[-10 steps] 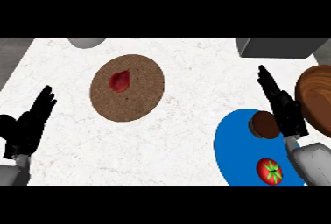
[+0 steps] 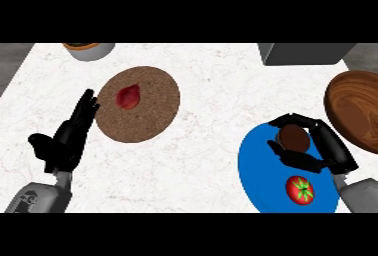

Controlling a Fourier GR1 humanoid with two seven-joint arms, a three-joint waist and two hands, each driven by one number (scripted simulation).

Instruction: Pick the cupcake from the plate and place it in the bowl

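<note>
The robot's right hand [image 2: 329, 148] is reaching in from the lower right of the frame and curling round the round brown cupcake [image 2: 293, 136], fingers arching over its top and far side and the thumb closing in below it. The hand seems to be grasping it, though the dark fingers make the exact contact hard to read. The cupcake is sitting on the upper part of the flat blue plate [image 2: 258, 170]. A red tomato with a green stem [image 2: 300, 189] is lying lower on the same plate.

The glossy brown wooden bowl [image 2: 358, 112] is standing at the right edge of the frame, just beside the plate. On the white marbled counter [image 2: 214, 75], a round speckled brown plate [image 2: 151, 112] is carrying a small red piece of food [image 2: 129, 96] at upper centre-left. The left hand [image 2: 68, 137] is resting at the left of the frame, released, its fingers straight and pointing up.
</note>
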